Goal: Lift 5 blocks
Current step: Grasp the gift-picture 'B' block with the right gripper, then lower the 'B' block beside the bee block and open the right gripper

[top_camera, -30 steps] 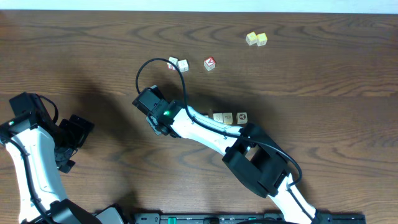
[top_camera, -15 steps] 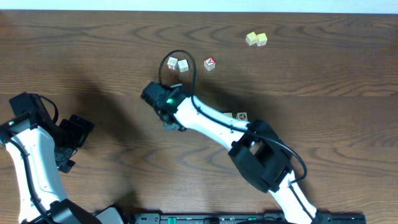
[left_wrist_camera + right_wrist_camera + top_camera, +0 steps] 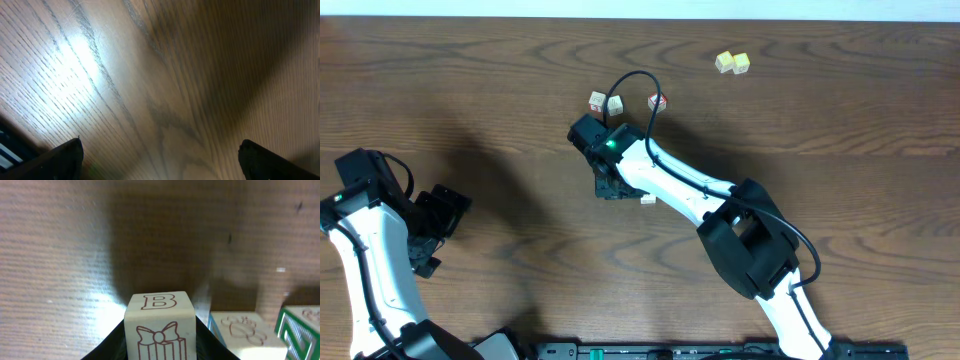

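Observation:
My right gripper (image 3: 159, 352) is shut on a cream block (image 3: 159, 322) printed with a red-brown B and a gift box. Just to its right in the right wrist view sit a paw-print block (image 3: 244, 330) and a green-edged block (image 3: 302, 327). From overhead the right gripper (image 3: 613, 187) lies left of centre, and its arm hides most of those blocks; only a white corner (image 3: 647, 200) shows. Two more cream blocks (image 3: 597, 100) (image 3: 615, 104) lie just beyond it. My left gripper (image 3: 438, 228) (image 3: 162, 167) stands open over bare wood at the left.
A red-topped cube (image 3: 658, 101) lies right of the two far blocks, under the arm's cable loop. Two yellow-green cubes (image 3: 724, 62) (image 3: 741, 63) sit at the far right. The right arm (image 3: 700, 195) crosses the table's middle diagonally.
The right gripper has swung to the right and toward the far side with its block. Its arm now covers the row of blocks that showed earlier. The left arm has not moved.

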Controlling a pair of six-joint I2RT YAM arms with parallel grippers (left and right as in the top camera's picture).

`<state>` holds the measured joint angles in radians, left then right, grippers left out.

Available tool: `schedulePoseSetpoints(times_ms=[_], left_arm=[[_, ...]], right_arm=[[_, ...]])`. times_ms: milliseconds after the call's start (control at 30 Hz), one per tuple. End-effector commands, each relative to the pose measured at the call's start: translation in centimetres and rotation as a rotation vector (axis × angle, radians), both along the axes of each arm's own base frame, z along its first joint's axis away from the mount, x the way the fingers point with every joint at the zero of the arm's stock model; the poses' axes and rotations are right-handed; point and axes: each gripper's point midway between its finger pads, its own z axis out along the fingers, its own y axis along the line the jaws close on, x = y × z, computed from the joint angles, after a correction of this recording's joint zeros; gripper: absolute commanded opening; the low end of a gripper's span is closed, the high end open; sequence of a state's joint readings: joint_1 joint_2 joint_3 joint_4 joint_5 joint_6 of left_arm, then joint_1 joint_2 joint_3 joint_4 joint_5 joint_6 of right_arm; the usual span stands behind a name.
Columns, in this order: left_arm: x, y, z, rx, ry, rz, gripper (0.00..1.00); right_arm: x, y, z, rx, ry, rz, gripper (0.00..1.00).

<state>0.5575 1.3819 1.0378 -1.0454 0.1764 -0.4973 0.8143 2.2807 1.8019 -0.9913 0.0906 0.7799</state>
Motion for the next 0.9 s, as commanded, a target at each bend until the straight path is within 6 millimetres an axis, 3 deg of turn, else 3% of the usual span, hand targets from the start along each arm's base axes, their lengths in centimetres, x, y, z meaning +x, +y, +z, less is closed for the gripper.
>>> schedulePoseSetpoints(times_ms=[0, 200, 500, 867], left_arm=[[0.0, 0.4, 0.4, 0.017, -0.003, 0.0, 0.99], [0.0, 0.4, 0.4, 0.016, -0.003, 0.001, 0.99], [0.0, 0.4, 0.4, 0.016, -0.003, 0.001, 0.99], [0.0, 0.4, 0.4, 0.016, -0.003, 0.001, 0.99]], right_arm=[[-0.7, 0.3, 0.1, 0.003, 0.02, -0.036, 0.3], [-1.6, -0.7, -0.9, -0.023, 0.051, -0.094, 0.3], [-2.0, -0.2, -1.0, -0.005, 0.065, -0.088, 0.31], [-2.5, 0.0, -1.0, 0.008, 0.092, -0.074, 0.47]])
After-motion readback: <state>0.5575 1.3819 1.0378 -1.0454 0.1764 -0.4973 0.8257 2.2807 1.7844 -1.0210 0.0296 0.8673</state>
